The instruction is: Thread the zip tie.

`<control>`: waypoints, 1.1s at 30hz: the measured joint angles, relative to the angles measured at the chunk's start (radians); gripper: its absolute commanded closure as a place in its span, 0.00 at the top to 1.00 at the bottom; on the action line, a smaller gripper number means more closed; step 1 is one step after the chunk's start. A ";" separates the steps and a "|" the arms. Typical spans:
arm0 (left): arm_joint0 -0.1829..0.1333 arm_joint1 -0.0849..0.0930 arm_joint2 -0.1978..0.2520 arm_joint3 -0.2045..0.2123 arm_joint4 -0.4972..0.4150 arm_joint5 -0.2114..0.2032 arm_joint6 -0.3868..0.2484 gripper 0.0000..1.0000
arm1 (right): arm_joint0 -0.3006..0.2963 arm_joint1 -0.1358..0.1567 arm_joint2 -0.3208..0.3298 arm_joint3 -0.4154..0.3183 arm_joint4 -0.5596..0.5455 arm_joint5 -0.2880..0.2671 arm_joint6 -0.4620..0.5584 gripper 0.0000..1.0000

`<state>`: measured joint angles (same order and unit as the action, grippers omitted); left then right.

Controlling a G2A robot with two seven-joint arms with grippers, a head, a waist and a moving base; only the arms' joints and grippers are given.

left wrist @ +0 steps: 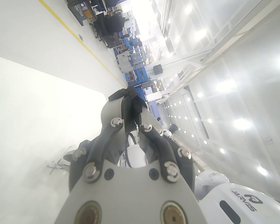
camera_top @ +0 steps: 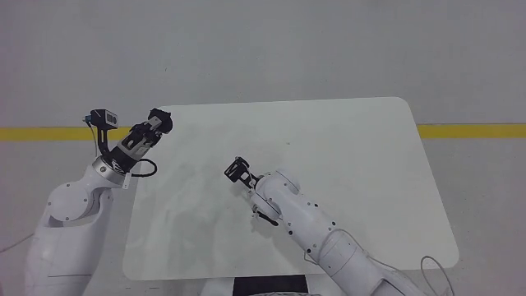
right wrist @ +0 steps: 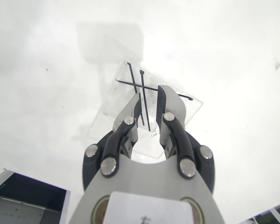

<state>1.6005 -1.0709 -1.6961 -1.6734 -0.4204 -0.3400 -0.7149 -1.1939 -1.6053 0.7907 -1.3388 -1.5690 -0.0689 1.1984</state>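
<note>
Three black zip ties (right wrist: 143, 86) lie crossed on a small clear plate (right wrist: 121, 103) on the white table (camera_top: 345, 156). My right gripper (right wrist: 149, 102) hovers open just above them, one tie running between its fingers (right wrist: 162, 101). In the top view this gripper (camera_top: 237, 170) is over the table's middle left. My left gripper (camera_top: 160, 121) is raised at the table's back left corner, away from the ties. Its fingers (left wrist: 130, 99), wrapped in black tape at the tips, are pressed together with nothing seen between them. From the left wrist view the ties (left wrist: 54, 164) look faint and far off.
A dark box with a pale rim (right wrist: 25, 197) sits at the table's near edge beside my right arm. A small white speck (right wrist: 277, 64) lies on the tabletop. The right half of the table (camera_top: 370, 197) is bare white surface.
</note>
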 measured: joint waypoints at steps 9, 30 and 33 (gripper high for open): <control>0.000 0.000 0.000 0.000 0.000 0.000 0.000 0.00 | 0.006 -0.003 0.000 0.020 0.002 0.009 -0.003 0.15; 0.000 0.000 0.000 0.000 0.000 0.000 0.000 0.00 | 0.001 -0.006 0.000 0.008 0.002 0.006 0.029 0.00; 0.000 0.000 0.000 0.000 0.000 0.000 0.000 0.00 | -0.006 -0.004 0.004 -0.018 -0.001 0.000 0.046 0.00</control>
<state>1.6005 -1.0709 -1.6961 -1.6734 -0.4204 -0.3400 -0.7149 -1.2001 -1.6089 0.7952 -1.3573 -1.5700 -0.0693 1.2447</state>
